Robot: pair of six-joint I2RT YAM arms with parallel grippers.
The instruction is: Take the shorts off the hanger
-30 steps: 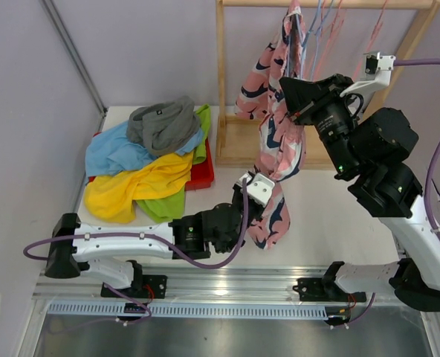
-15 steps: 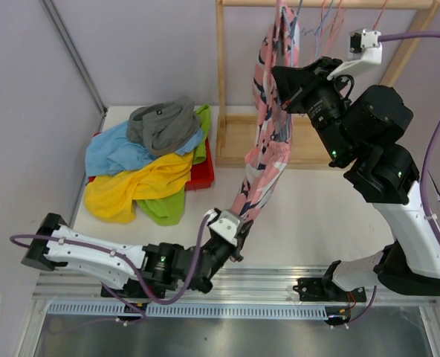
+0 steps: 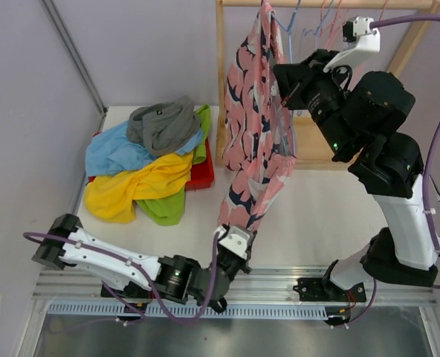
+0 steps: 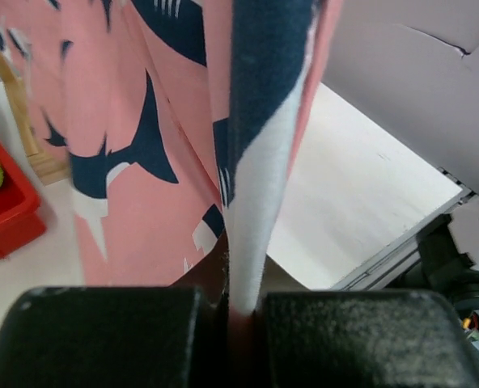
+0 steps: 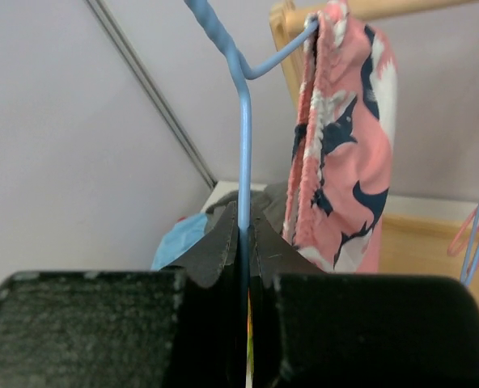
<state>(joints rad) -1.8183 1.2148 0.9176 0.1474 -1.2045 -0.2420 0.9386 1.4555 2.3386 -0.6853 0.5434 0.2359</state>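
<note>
Left: four plain shorts [image 3: 149, 160] lie heaped on a red tray [image 3: 204, 177]. Centre: the left gripper [image 3: 235, 239] is clamped on the hem of the pink printed shorts [image 3: 253, 141], which stretch taut down from the blue hanger [image 5: 243, 137]. Right: the right gripper [image 5: 243, 242] is pinched on that hanger's wire.

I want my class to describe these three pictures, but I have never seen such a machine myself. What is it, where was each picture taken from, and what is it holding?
Two robot arms stand at a table's near edge. The wide picture looks down from above; the other two come from cameras on each wrist. The left gripper is shut on the pink shorts, which stretch up toward a wooden rack. The right gripper is shut on a blue hanger. Other shorts lie piled over a red tray.
</note>
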